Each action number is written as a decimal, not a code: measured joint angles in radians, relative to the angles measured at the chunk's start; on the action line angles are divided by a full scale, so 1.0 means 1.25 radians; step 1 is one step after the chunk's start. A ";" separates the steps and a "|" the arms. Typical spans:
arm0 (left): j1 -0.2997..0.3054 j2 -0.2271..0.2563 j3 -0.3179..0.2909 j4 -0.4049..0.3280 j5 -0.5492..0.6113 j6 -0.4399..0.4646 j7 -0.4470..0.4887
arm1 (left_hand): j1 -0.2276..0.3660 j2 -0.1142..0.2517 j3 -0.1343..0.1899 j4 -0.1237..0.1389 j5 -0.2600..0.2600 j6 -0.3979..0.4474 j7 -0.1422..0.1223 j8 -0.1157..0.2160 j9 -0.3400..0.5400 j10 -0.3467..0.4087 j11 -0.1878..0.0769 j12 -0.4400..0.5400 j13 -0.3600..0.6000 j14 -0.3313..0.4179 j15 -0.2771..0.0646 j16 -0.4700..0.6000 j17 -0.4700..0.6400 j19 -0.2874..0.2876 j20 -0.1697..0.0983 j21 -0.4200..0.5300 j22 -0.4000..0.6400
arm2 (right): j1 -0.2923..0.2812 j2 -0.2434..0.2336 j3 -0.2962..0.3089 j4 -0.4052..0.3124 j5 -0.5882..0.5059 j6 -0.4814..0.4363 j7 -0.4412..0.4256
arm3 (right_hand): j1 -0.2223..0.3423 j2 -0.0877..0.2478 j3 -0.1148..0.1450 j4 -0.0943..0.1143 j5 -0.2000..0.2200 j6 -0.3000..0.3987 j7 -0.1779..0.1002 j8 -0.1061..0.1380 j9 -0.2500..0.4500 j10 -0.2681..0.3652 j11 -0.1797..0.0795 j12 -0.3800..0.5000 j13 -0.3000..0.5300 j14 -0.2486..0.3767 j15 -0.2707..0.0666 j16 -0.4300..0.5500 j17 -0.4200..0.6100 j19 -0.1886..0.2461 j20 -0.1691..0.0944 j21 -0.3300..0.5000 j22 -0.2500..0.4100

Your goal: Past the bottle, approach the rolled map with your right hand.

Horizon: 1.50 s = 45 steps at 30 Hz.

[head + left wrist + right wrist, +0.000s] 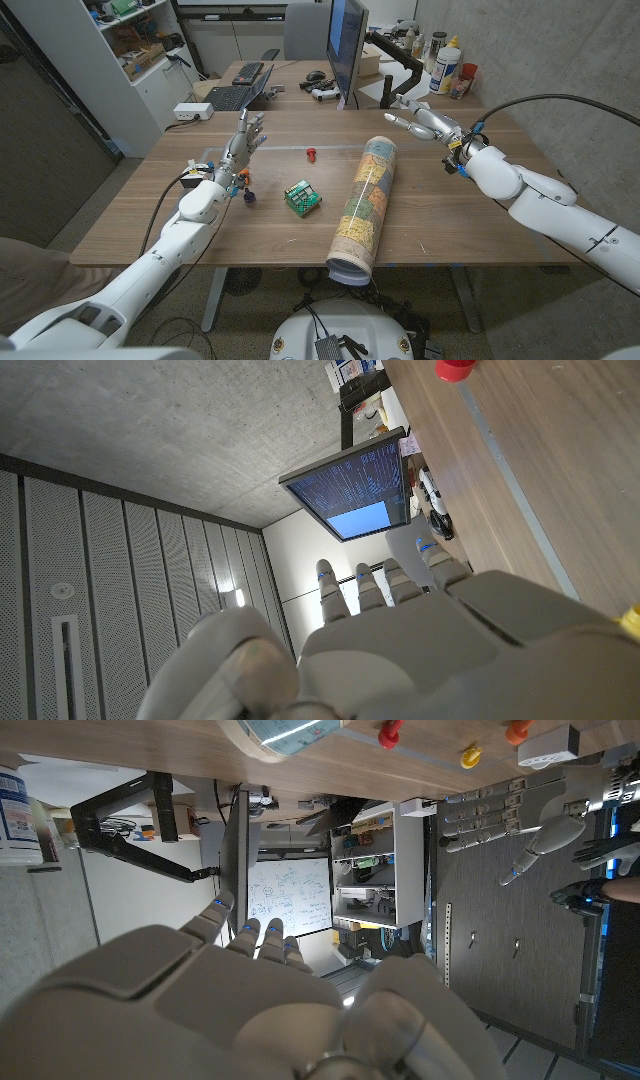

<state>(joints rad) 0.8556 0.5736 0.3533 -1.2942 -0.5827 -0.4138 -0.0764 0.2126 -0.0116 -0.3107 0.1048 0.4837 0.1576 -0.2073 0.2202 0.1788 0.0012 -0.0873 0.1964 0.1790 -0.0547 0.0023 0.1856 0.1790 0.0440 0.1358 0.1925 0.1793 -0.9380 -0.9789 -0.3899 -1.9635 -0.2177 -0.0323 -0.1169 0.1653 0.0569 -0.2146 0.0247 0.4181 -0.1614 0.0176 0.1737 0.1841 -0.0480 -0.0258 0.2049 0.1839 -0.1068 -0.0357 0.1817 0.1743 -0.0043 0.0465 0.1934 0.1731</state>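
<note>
Fingers (404,120) of the right hand (432,124) spread, holding nothing.

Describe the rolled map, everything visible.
The rolled map is a thick paper tube printed in yellow, orange and pale green patches, white inside at its open near end. It lies on its side on the wooden table, running from mid-table toward the front edge, with the near end sticking out over that edge. Neither robot hand touches it; the right robot hand is off beyond its far end.

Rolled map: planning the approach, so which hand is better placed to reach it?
Right. The right hand hovers open just beyond the map's far end; the left hand is across the table, past the green block.
</note>
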 measured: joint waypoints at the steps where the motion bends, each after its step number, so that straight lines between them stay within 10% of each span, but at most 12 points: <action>1: 0.000 0.001 0.000 -0.002 0.000 0.000 0.000 | 0.000 0.000 0.000 0.000 -0.003 0.000 0.000 0.000 0.000 0.000 0.000 0.000 0.000 0.000 0.000 0.000 0.000 0.000 0.000 0.000 0.000 | 0.000 0.000 0.000 0.000 -0.005 0.002 0.004 | 0.000 0.000 0.000 0.000 0.000 -0.001 -0.001 0.000 0.000 -0.002 -0.002 0.000 0.000 0.000 0.000 0.000 0.000 0.000 0.000 0.000 0.001; 45: 0.017 0.011 0.001 -0.054 -0.006 0.045 0.016 | 0.000 0.000 -0.003 0.003 -0.008 0.014 0.003 -0.011 0.000 0.043 0.006 0.009 0.000 0.010 -0.010 0.001 0.000 0.004 -0.004 0.003 0.000 | -0.036 -0.067 0.007 -0.041 -0.163 0.065 0.046 | 0.003 0.003 -0.003 -0.003 0.012 -0.002 -0.011 0.010 0.000 -0.007 -0.008 0.000 0.000 0.000 0.000 0.000 0.000 0.000 0.000 0.000 0.001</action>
<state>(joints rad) 0.8763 0.5869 0.3546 -1.3616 -0.5902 -0.3571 -0.0560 0.2126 -0.0116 -0.3148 0.1088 0.4732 0.1753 -0.2037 0.2070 0.1787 0.0549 -0.0803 0.2071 0.1789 -0.0421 -0.0104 0.1871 0.1789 0.0495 0.1303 0.1964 0.1790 -0.9834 -1.0628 -0.3815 -2.0143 -0.4212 0.0491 -0.0591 0.1692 0.0609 -0.2188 0.0206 0.4329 -0.1643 0.0033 0.1857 0.1838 -0.0570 -0.0361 0.2050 0.1837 -0.1069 -0.0357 0.1817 0.1743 -0.0044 0.0465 0.1934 0.1746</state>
